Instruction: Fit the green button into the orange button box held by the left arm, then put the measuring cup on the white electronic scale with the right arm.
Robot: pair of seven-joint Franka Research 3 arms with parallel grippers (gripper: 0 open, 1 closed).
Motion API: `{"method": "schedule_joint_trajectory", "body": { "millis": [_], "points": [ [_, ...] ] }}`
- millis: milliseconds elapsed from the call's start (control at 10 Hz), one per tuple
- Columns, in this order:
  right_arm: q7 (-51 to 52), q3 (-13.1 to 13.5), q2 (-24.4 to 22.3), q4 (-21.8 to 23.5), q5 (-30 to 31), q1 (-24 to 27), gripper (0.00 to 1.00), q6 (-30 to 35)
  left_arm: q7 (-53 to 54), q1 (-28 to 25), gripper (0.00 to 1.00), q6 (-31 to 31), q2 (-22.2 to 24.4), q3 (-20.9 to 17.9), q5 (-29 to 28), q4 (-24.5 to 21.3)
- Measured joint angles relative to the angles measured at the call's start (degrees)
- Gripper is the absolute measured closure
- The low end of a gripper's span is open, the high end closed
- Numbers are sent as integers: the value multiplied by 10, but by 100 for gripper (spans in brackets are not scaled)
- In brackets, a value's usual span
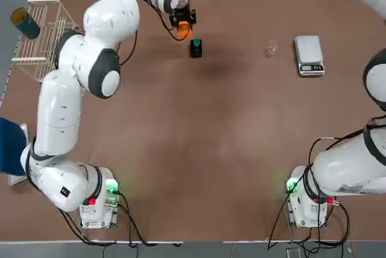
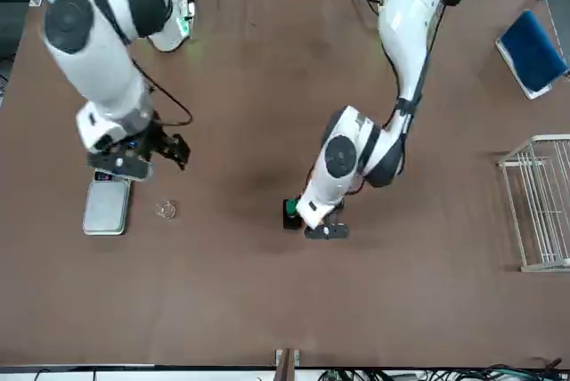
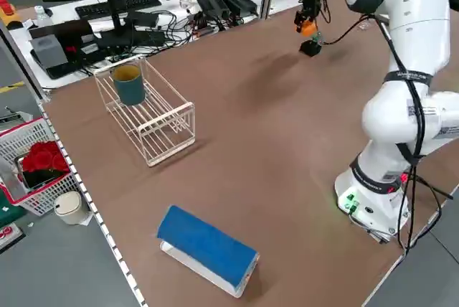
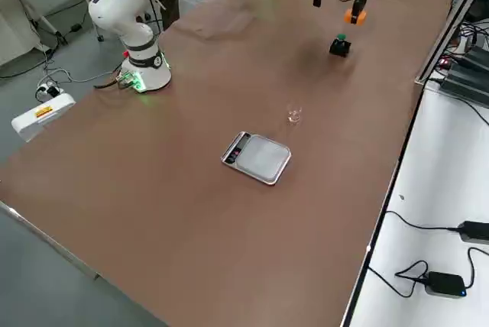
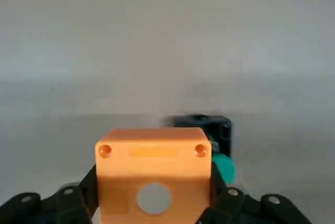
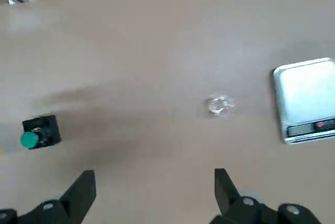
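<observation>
My left claw (image 5: 154,219) grips orange button box (image 5: 153,170), seemingly just beside green button (image 1: 196,47); right claw (image 6: 152,190) open, raised.

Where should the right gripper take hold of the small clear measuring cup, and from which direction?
Probably from above: the measuring cup stands upright and alone beside the scale, so the open right gripper could close across its rim or side walls.
</observation>
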State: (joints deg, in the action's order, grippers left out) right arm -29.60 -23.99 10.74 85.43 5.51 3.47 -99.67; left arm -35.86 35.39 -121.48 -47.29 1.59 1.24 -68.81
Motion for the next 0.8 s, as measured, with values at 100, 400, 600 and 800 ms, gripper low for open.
{"method": "schedule_joint_trajectory", "body": {
  "millis": [100,400,600,800],
  "points": [
    [59,42,-25,0,-23,0,0,23,-13,10,21,-3,-5,-2,0,8],
    [175,146,-76,8,-39,0,0,96,-24,12,21,-4,-33,-5,0,48],
    [205,190,-94,14,-41,-7,0,128,-24,14,21,-6,-43,-6,0,57],
    [240,218,-105,25,-42,-10,0,129,-24,25,21,-9,-43,-9,0,58]
  ]
}}
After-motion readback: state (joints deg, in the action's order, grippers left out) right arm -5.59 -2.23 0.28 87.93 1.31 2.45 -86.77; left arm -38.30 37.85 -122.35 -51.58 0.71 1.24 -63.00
